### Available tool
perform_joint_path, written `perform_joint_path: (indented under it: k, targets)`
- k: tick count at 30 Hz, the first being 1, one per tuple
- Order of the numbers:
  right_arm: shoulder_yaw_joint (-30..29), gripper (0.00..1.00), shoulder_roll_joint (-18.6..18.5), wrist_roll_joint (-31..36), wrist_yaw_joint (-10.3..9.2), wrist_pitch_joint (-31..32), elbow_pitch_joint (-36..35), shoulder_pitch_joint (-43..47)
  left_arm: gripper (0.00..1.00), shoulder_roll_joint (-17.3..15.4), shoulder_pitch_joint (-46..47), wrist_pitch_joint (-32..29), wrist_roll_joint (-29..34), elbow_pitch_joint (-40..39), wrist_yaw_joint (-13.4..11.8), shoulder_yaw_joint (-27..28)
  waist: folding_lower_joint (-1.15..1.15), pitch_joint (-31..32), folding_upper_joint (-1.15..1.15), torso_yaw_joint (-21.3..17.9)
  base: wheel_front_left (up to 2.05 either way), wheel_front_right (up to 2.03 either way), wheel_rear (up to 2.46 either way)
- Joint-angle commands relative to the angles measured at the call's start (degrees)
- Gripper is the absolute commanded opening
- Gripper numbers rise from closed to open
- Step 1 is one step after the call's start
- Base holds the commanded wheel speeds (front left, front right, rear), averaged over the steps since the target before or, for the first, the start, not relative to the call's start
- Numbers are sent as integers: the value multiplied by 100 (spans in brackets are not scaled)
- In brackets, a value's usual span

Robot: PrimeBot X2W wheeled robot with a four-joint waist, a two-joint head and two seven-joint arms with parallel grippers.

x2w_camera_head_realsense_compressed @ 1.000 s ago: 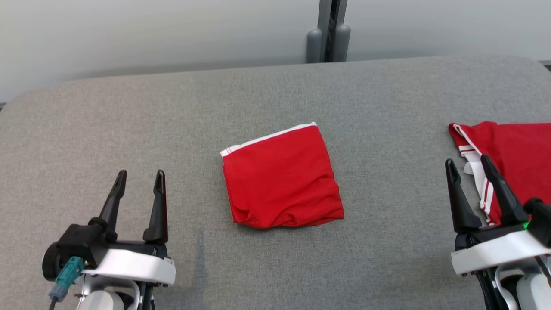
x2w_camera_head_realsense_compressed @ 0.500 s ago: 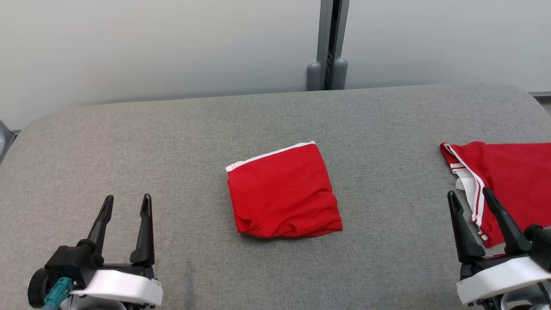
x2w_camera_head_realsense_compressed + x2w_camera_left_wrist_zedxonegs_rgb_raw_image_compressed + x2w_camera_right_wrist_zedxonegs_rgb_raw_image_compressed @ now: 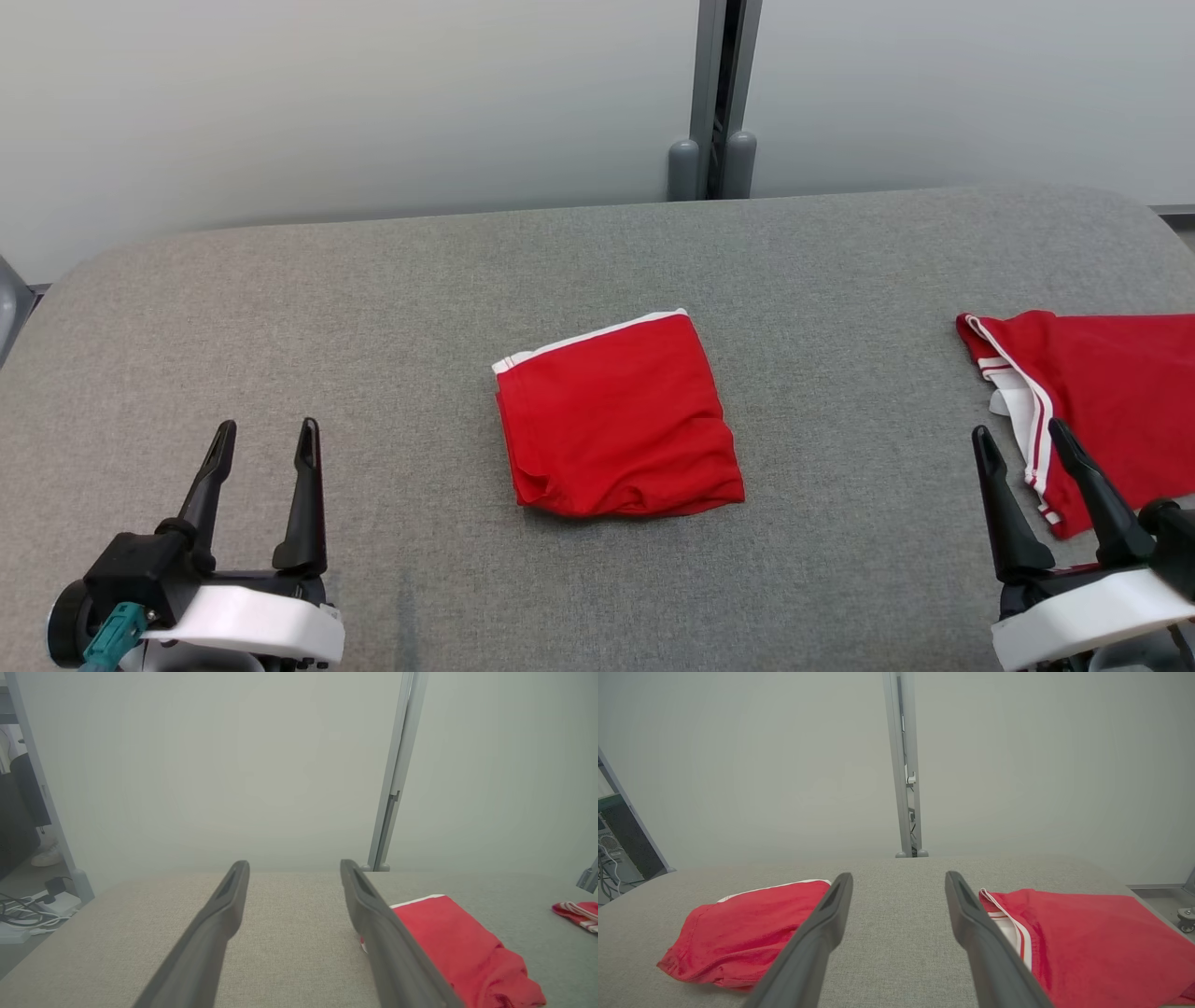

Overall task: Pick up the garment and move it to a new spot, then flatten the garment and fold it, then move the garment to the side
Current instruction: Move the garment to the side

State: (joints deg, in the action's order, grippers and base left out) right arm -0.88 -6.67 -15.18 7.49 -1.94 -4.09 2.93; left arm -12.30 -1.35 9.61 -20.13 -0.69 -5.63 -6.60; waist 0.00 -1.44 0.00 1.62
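- Red folded garment lies central on the table in the head view, between left gripper and right gripper, both spread and empty; left slightly nearer.
- Left wrist view: garment right of the fingers.
- Right wrist view: garment left, spare shirt right.

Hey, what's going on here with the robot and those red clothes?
A two-armed robot is at a grey table. A folded red garment lies in the middle, touched by neither arm. The left end effector and right end effector are open and empty, at the near side. A second red garment with white stripes lies spread at the robot's right.
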Motion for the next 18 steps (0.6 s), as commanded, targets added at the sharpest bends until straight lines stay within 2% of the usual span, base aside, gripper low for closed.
perform_joint_path:
  k: [1,18]
  targets:
    - [-15,100,-5,23,-1,23,-3,13,100,-45,3,8,-10,-20,-38,4,0,-3,0,4,0,0,0]
    - [-95,100,5,93,0,14,-17,-67,100,-61,40,4,-23,-75,-115,-61,0,-63,0,39,0,0,0]
